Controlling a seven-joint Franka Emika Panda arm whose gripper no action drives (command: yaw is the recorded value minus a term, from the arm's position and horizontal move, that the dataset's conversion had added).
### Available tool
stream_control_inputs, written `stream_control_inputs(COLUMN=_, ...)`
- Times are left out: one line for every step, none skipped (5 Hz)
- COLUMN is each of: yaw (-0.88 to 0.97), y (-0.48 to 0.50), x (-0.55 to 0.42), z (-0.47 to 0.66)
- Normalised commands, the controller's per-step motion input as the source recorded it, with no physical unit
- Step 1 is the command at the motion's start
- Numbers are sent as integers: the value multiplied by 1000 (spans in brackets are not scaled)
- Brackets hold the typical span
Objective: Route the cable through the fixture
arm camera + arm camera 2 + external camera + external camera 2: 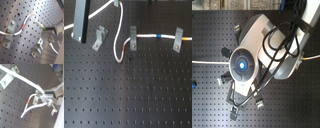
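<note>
While the arm fills most of the second exterior view with its round blue-lit joint, the first exterior view gives the clearest look at the work surface. A black perforated board carries three small metal clips: one toward the first exterior view's left, one in the middle, and one toward the first exterior view's right. The white cable runs in from the first exterior view's right, passes at the right clip and the middle clip, then bends down in a loop below the middle clip, where a red band marks it. From the loop it rises again toward the top of the first exterior view. A blue mark sits on the cable between the middle and right clips. The left clip stands apart from the cable, with nothing in it.

The gripper shows in the second wrist view as closed on the cable, with the white line passing between its fingers well above the board. In the first wrist view, the cable's red band lies near a clip, and the cable curves past it.
</note>
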Motion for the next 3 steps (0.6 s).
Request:
stream_control_inputs(yaw=131, y=-39, x=-420, z=421)
stream_control_inputs(yaw=31, y=35, x=-684, z=509)
stream_control_inputs(yaw=-231, y=182, x=-554, z=418)
